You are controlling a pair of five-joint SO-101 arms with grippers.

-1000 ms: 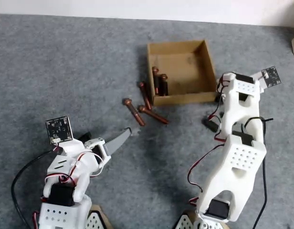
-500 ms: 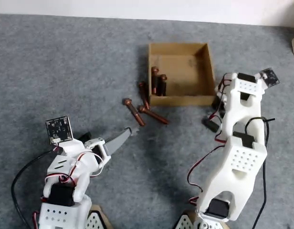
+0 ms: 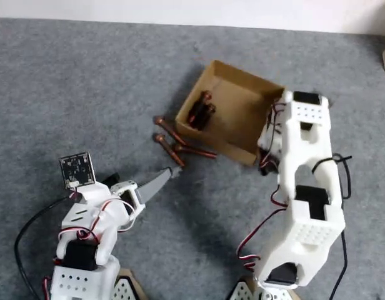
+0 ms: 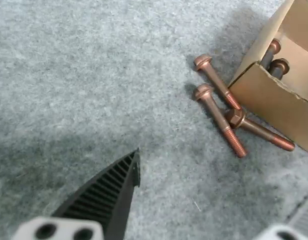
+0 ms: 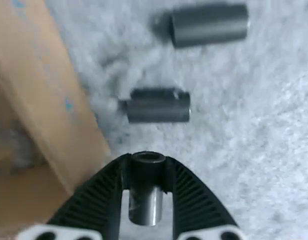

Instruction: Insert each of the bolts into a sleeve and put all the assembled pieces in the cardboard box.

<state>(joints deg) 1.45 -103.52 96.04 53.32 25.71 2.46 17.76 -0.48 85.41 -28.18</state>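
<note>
Right pincer [image 5: 146, 162] is clamped on a dark grey cylindrical metal sleeve [image 5: 146, 197]. The sleeve runs along the pincer with its open end facing out, just beside the right wall of the brown cardboard box [image 3: 239, 109]. Three loose copper-coloured flanged bolts [image 4: 221, 117] lie on the grey carpeted tabletop [image 3: 86, 81] on the box's left side, heads far-left, shanks running near-right. The left pincer [image 3: 169, 172] sits just near-left of them; it's wide open. The box stands between the held sleeve and the bolts, so I'd guess the left arm fetches a bolt.
</note>
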